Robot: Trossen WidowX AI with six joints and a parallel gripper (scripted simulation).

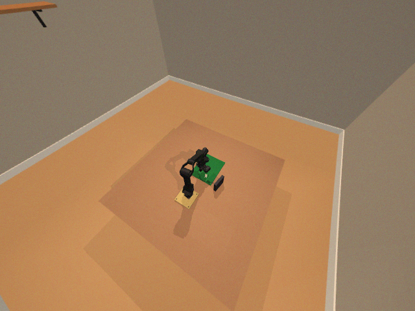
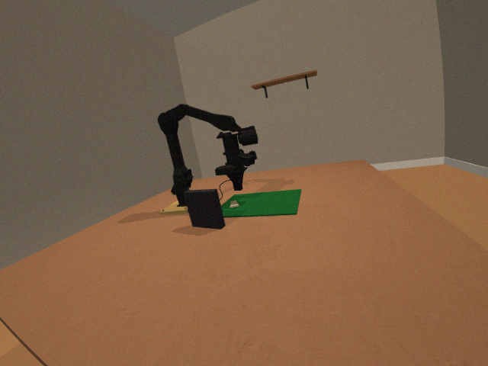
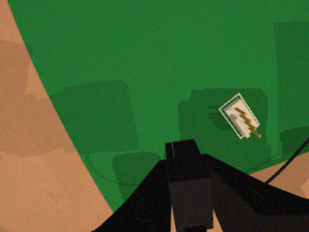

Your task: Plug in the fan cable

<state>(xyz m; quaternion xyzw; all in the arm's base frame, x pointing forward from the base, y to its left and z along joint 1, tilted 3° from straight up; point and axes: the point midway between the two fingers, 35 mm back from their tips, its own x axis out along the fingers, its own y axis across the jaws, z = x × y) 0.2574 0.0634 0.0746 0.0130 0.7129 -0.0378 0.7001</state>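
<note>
While the black jointed arm (image 2: 173, 133) reaches out from its pale wooden base plate (image 1: 179, 201), its hand (image 3: 191, 184) is pinched on the small black rectangular plug (image 3: 191, 196), holding it raised above the flat green circuit board (image 2: 271, 201). A thin black cable (image 2: 223, 185) trails from the plug down toward the counter (image 2: 275, 275). The white four-pin header with brass pins (image 3: 239, 116) sits on the board ahead of the hand and off to one side, apart from the plug. The dark square fan block (image 2: 204, 208) stands upright on the counter, near the board's edge and apart from the hand.
</note>
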